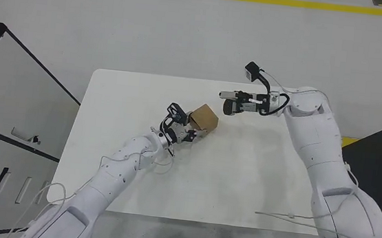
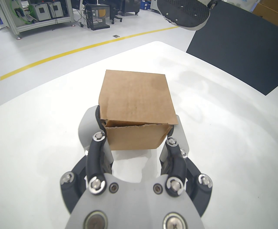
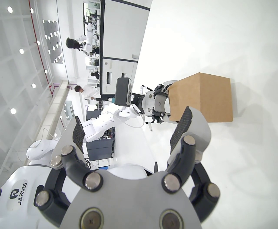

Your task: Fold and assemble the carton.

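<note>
Left claw [image 2: 137, 121] clamps smooth, cube-shaped brown cardboard carton [image 2: 134, 95].

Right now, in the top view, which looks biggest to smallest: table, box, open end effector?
1. table
2. right end effector; it may be nearer the camera.
3. box

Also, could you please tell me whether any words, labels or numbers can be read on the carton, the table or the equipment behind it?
Carton: no text on the faces that show, only plain brown card.
Table: no text.
Machines in the room behind: any labels are too small to read.
</note>
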You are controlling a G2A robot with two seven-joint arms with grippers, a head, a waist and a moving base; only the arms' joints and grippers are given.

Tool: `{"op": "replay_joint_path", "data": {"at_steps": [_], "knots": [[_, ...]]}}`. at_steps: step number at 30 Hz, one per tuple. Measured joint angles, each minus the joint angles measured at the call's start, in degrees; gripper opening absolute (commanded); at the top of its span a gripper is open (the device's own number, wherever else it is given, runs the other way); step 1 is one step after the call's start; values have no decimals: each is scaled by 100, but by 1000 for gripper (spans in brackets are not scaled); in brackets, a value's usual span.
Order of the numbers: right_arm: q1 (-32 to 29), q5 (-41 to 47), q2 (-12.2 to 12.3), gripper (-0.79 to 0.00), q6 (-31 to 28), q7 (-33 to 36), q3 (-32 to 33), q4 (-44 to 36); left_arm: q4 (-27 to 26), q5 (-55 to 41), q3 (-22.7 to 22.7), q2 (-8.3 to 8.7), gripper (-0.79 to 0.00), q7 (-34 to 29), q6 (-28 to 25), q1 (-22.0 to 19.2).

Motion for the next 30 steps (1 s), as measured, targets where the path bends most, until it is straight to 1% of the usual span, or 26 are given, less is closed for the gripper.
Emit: {"op": "replay_joint_path", "data": {"at_steps": [1, 3, 7, 12, 17, 19, 27, 28, 30], "knots": [[-37, 71, 19, 0, 29, -46, 63, -9, -33, -25, -35, 14, -785, -33, -40, 19], [-105, 366, 96, 0, 85, 72, 306, 14, -134, 15, -161, 78, -785, -108, -173, 62], [-215, 986, 265, 0, 105, 613, 836, 136, -475, 165, -502, 255, -785, -221, -613, 217], [-367, 1475, 447, 0, 149, 1065, 1332, 235, -1332, 406, -1093, 534, -785, -399, -1227, 658], [-568, 1845, 534, 0, 242, 1078, 1287, -36, -2312, 436, -1690, 776, -785, -848, -1995, 1134], [-572, 1849, 536, 0, 245, 1077, 1279, -45, -2532, 411, -1780, 804, -785, -894, -2094, 1207], [-567, 1842, 534, 0, 243, 1077, 1284, -37, -2472, 418, -1769, 801, -785, -888, -2078, 1200], [-567, 1842, 534, 0, 243, 1077, 1284, -37, -2513, 455, -1777, 807, -785, -903, -2051, 1195], [-567, 1842, 535, 0, 243, 1077, 1284, -37, -2821, 686, -1881, 852, -785, -848, -2043, 1218]]}}
